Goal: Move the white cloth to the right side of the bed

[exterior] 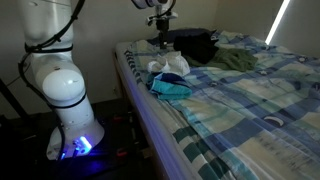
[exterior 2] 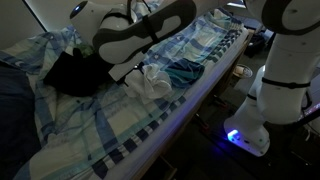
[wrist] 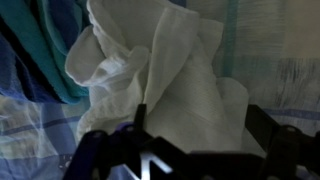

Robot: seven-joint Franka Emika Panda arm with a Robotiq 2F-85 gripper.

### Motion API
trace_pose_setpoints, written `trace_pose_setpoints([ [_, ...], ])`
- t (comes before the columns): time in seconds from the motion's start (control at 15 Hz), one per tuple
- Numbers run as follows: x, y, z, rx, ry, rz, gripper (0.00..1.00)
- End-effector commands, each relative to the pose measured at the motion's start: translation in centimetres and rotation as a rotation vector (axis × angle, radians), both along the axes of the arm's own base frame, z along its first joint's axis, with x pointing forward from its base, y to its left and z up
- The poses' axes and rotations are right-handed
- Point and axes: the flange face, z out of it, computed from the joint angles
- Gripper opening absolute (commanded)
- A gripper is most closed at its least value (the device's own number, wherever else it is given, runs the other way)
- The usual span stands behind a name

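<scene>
The white cloth [exterior: 170, 66] lies crumpled on the blue plaid bed [exterior: 240, 110], near its edge; it shows in both exterior views [exterior 2: 152, 83]. In the wrist view it fills the middle of the frame as a bunched white heap [wrist: 170, 60]. My gripper [wrist: 200, 114] is right over it, with the two dark fingers spread wide on either side of the cloth's lower fold. In an exterior view the gripper [exterior: 160, 42] hangs just above the cloth. In the other view the fingers show below the arm [exterior 2: 140, 35].
A teal cloth [exterior: 172, 88] [exterior 2: 186, 70] lies right beside the white one, toward the bed's edge. A black garment [exterior: 190, 46] [exterior 2: 75, 72] and a green garment [exterior: 238, 60] lie further in. The robot base [exterior: 66, 95] stands beside the bed.
</scene>
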Motion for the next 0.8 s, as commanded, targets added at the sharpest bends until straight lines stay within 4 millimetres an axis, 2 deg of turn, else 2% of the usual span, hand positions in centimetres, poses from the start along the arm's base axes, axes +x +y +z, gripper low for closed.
trace_pose_setpoints([
  [0.0,1.4,0.7,-1.4,0.042,-0.059,0.034,1.0],
  [0.27,3.4,1.5,-4.0,0.07,-0.116,0.052,1.0],
  [0.53,4.9,0.9,-5.3,0.056,-0.16,0.05,0.99],
  [0.6,5.1,0.6,-5.2,0.049,-0.171,0.049,0.74],
  [0.73,5.3,0.3,-5.2,0.036,-0.184,0.05,0.7],
])
